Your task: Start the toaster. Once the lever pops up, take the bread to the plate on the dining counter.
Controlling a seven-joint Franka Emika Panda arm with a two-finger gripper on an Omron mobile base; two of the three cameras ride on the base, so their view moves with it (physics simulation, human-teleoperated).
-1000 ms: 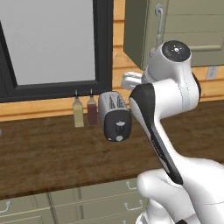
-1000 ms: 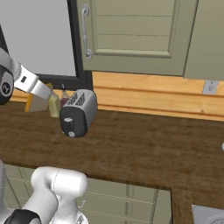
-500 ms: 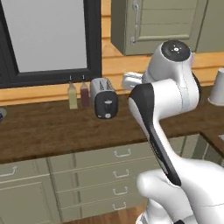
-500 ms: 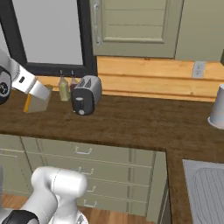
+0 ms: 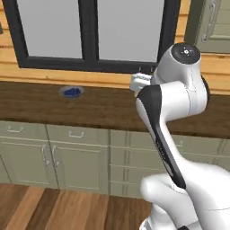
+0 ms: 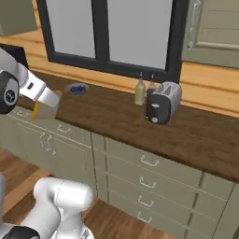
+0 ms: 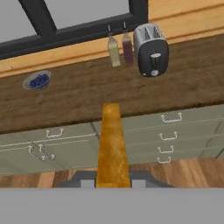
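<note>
3 views split the scene between them. From the right base camera the gripper (image 6: 45,106) hangs off the worktop's front edge, out over the drawer fronts, with the bread (image 6: 41,108) clamped edge-on between its fingers, the jaws only narrowly parted around the thin slice. That view also takes in the toaster (image 6: 163,101) standing well away to the right on the dark wood worktop (image 6: 121,116), black end panel toward the camera, with 2 slim bottles (image 6: 140,91) just beside it at the window side, and a small bowl of blue berries (image 6: 77,87) farther left.

The hand view looks down along the golden-brown slice (image 7: 112,145), which rises from between the finger tips (image 7: 88,183); beyond it lie the toaster (image 7: 151,49), its lever (image 7: 154,56), the bottles (image 7: 119,49) and the berry bowl (image 7: 38,81).

From the left base camera the arm (image 5: 173,112) covers the right half, and the berry bowl (image 5: 71,92) sits on the worktop (image 5: 54,96) under the window (image 5: 92,33).
</note>
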